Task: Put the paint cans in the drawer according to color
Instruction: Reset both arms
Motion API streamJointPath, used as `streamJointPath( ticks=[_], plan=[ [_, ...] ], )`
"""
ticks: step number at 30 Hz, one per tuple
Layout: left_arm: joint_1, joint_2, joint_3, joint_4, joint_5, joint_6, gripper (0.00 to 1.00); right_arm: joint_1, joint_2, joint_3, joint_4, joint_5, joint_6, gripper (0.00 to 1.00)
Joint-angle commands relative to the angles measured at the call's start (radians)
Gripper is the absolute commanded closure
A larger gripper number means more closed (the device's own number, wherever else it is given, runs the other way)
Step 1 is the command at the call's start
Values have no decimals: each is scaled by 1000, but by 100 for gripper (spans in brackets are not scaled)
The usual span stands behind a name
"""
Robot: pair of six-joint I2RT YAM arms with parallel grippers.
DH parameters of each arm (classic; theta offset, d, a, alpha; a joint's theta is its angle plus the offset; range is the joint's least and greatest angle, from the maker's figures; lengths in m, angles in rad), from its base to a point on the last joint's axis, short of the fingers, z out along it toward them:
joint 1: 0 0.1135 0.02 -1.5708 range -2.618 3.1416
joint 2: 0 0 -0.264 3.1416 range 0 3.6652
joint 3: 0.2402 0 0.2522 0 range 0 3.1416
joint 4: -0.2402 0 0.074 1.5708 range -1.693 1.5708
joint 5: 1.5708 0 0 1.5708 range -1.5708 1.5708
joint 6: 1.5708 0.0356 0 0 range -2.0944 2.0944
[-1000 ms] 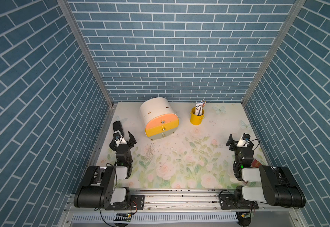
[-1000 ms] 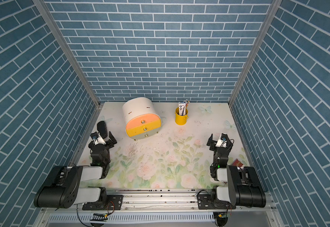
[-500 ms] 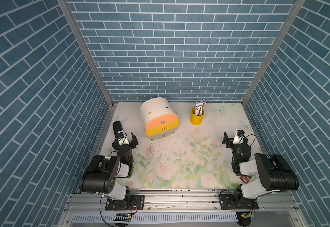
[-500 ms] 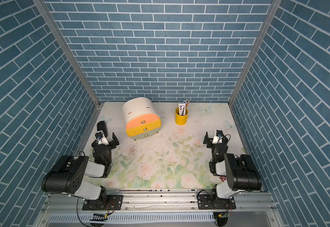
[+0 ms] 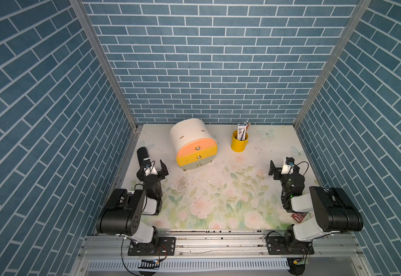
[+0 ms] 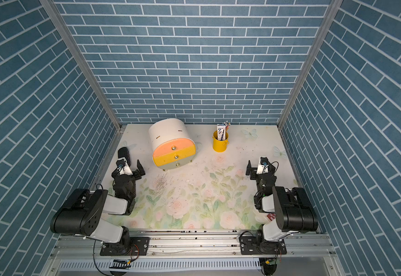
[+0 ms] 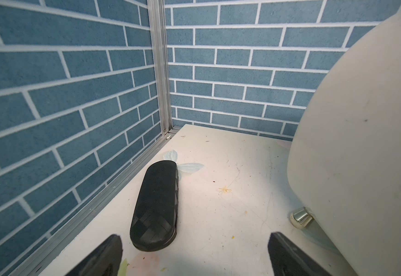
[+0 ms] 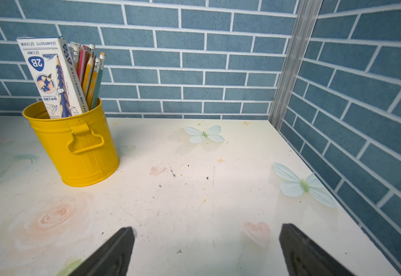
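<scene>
Both sets of jaws were wide, nothing held: left gripper (image 5: 151, 170) by the black case (image 7: 156, 208), right gripper (image 5: 283, 168) over bare mat (image 5: 218, 191). At the back stood the drawer (image 5: 196, 148), all three fronts shut. No cans in view, maybe inside. It looked light, likely to slide: pinch a knob (image 5: 197, 148), brace its top.

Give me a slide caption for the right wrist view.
Right gripper, jaws open, over the floral table near a yellow bucket of pencils.

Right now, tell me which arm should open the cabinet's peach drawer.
Left, probably. The left pincer, open, sits close beside the cabinet, whose peach drawer is shut; the right pincer stands farther off, nearer the yellow pencil bucket.
</scene>
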Motion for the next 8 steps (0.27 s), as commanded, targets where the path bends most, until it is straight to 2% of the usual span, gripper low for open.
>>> streamJointPath(
  ticks=[1, 8],
  plan=[
    [-6, 2, 14, 11, -8, 12, 0, 5, 11, 18, -7, -8, -24, 0],
    [-6, 1, 14, 11, -8, 11, 0, 8, 10, 20, -8, -6, -27, 0]
  ],
)
